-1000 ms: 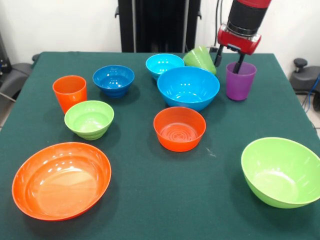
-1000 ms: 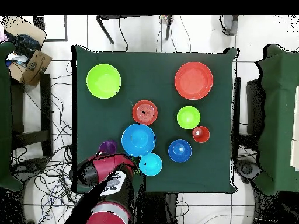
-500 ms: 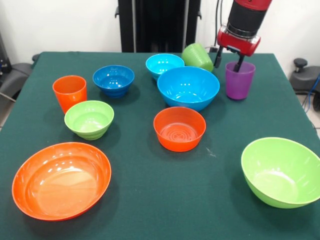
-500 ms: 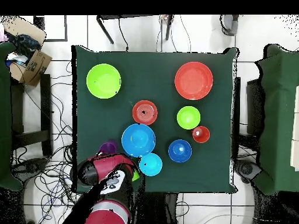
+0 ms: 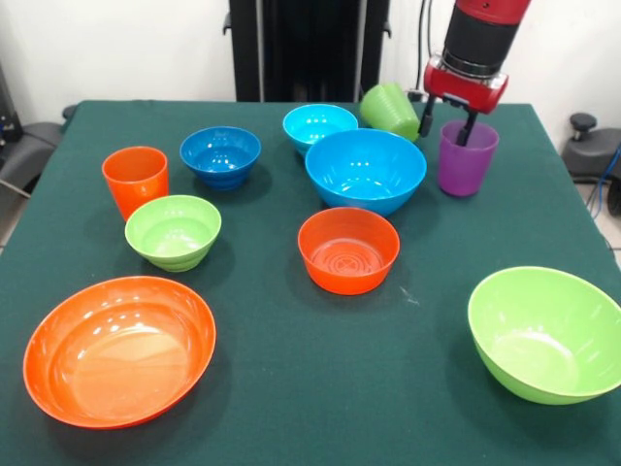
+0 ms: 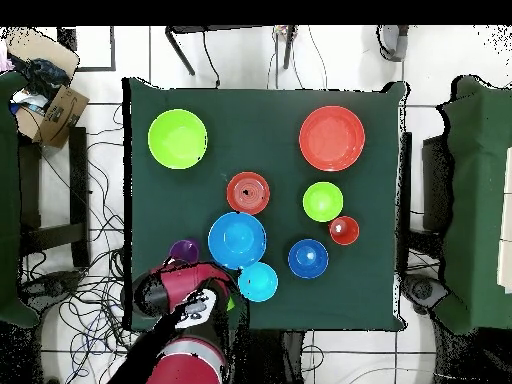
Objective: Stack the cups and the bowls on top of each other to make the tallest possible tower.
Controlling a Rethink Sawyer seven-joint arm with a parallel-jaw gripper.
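Observation:
My gripper (image 5: 444, 124) is open at the far right of the table. One finger is inside the purple cup (image 5: 466, 163) and the other is outside its left wall. The purple cup stands upright and also shows in the overhead view (image 6: 183, 250). The lime green cup (image 5: 390, 110) lies on its side just left of the gripper, behind the large light blue bowl (image 5: 366, 170). The orange cup (image 5: 135, 180) stands upright at the left. Nothing is stacked. In the overhead view the arm (image 6: 185, 290) hides the gripper.
A small light blue bowl (image 5: 318, 124), a dark blue bowl (image 5: 220, 155), a small green bowl (image 5: 173, 231) and a small orange bowl (image 5: 348, 249) are spread over the table. A large orange bowl (image 5: 118, 349) sits front left and a large green bowl (image 5: 546, 333) front right.
The gripper has come down slightly at the purple cup. The tipped green cup has rolled a little. The bowls have not moved.

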